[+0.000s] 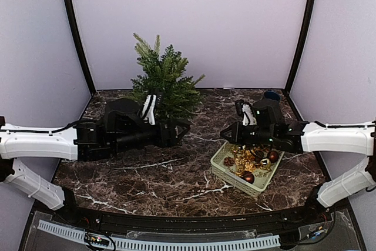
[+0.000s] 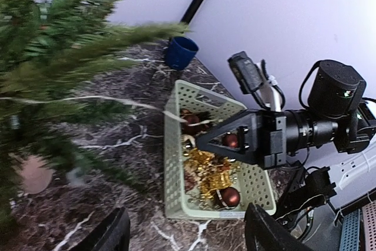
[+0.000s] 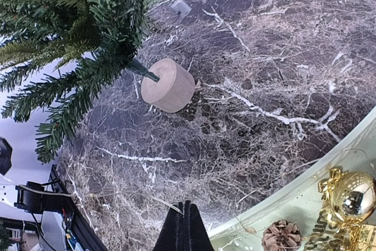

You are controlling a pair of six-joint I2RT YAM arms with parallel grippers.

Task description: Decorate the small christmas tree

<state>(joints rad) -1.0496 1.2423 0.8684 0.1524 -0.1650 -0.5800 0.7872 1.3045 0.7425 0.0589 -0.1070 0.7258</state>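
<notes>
Tree [image 1: 163,80] at the tabletop's [image 1: 176,171] back edge looks light and tippy, best held by its pot [image 3: 169,85]; left gripper [image 1: 183,127] is spread and empty, right gripper [image 3: 184,227] clenched on a thin light string.

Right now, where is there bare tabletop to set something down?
Bare marble: along the near edge left of the basket, and at the back between the small christmas tree and the blue cup. The basket is packed with ornaments.

Both arms reach inward from the sides, stretched out low and roughly level, with their tips facing each other. The left hand [image 1: 183,129] has its fingers spread wide with nothing between them. The right hand [image 1: 224,135] is pinched tight to a point, holding a thin light string.
</notes>
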